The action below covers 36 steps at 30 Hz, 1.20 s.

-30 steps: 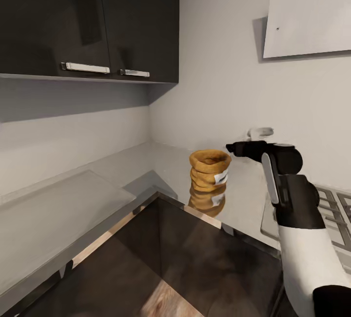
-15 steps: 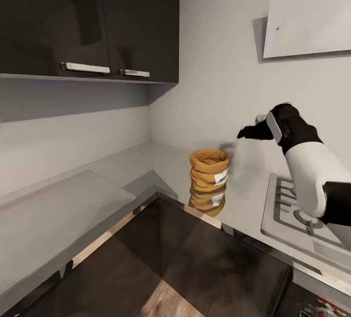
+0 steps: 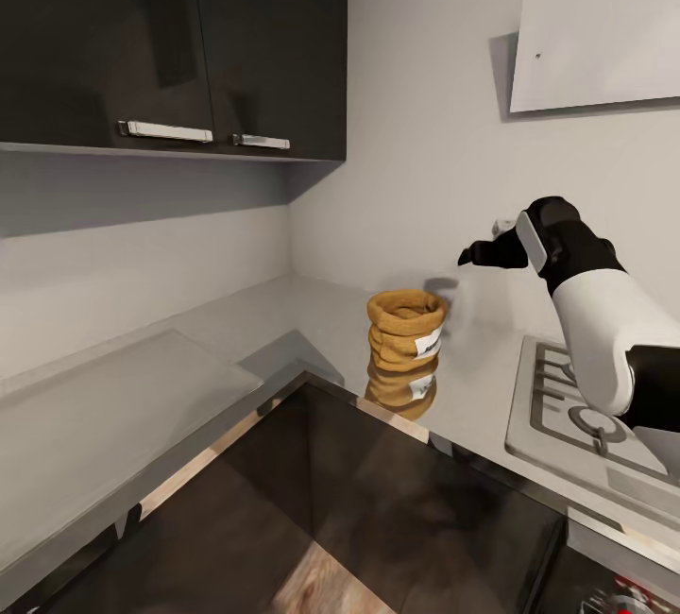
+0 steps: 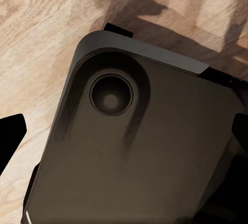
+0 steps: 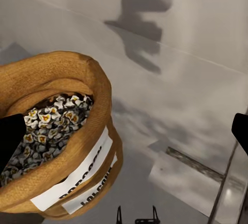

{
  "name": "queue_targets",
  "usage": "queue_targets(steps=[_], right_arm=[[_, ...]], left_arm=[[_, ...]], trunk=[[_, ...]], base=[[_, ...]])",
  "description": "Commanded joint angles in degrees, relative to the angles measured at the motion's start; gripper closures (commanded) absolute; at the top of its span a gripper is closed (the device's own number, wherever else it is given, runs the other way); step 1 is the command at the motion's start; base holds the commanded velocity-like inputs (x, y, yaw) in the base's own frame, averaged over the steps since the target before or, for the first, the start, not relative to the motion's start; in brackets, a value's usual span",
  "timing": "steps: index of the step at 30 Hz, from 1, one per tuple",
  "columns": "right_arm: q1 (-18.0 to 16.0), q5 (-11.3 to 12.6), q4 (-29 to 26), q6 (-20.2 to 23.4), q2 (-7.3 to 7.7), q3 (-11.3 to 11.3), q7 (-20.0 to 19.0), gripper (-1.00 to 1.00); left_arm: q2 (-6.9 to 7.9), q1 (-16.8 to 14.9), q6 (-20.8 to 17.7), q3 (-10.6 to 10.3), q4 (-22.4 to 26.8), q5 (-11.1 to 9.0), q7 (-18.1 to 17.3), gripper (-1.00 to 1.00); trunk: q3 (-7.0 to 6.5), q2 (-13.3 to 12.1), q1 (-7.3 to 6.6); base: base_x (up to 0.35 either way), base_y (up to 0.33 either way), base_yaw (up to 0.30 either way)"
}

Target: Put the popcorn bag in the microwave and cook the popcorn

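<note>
- One popcorn bag point(image 3: 406, 329) stands upright on the countertop point(image 3: 312, 316), popcorn point(image 5: 49, 125) inside.
- One right gripper point(image 3: 469, 256) hovers above, jaws spread wide, empty.
- Left gripper: can't tell.

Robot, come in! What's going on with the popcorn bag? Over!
Right gripper open, raised beside the popcorn bag, not touching. Bag upright on countertop, popcorn inside. Nothing between gripper and bag.

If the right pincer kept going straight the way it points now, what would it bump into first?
Probably the popcorn bag: the right wrist view looks along the right pincer at the bag's open top. In the head view it seems to sit above and beside the bag, so it might instead meet the countertop.
</note>
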<state>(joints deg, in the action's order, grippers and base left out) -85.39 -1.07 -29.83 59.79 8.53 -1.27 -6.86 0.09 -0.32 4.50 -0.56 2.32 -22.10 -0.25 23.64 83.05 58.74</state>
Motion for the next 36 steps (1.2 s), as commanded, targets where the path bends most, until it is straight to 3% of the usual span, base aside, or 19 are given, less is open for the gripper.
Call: queue_targets(steps=[1, 5, 28, 36], right_arm=[[0.0, -0.2, 0.0, 0.2, 0.0, -0.1, -0.3, -1.0], [0.0, -0.2, 0.0, 0.2, 0.0, -0.1, -0.2, -1.0], [0.4, 0.0, 1.0, 0.2, -0.09, -0.1, 0.0, -1.0], [1.0, -0.7, 6.0, 0.2, -1.27, 0.0, 0.2, -1.0]], left_arm=[[0.0, 0.0, 0.2, -0.1, 0.0, -0.3, 0.0, -1.0], [0.07, 0.0, 0.2, -0.1, 0.0, -0.3, 0.0, -1.0], [0.17, 0.0, 0.2, -0.2, 0.0, -0.3, 0.0, -1.0], [0.17, 0.0, 0.1, -0.2, 0.0, -0.3, 0.0, -1.0]], trunk=[[0.07, 0.0, 0.0], [0.07, 0.0, 0.0], [-4.06, -9.2, -5.05], [-5.5, -12.4, -6.81]], base=[[0.0, 0.0, 0.0], [0.0, 0.0, 0.0], [0.0, 0.0, 0.0], [0.0, 0.0, 0.0]])
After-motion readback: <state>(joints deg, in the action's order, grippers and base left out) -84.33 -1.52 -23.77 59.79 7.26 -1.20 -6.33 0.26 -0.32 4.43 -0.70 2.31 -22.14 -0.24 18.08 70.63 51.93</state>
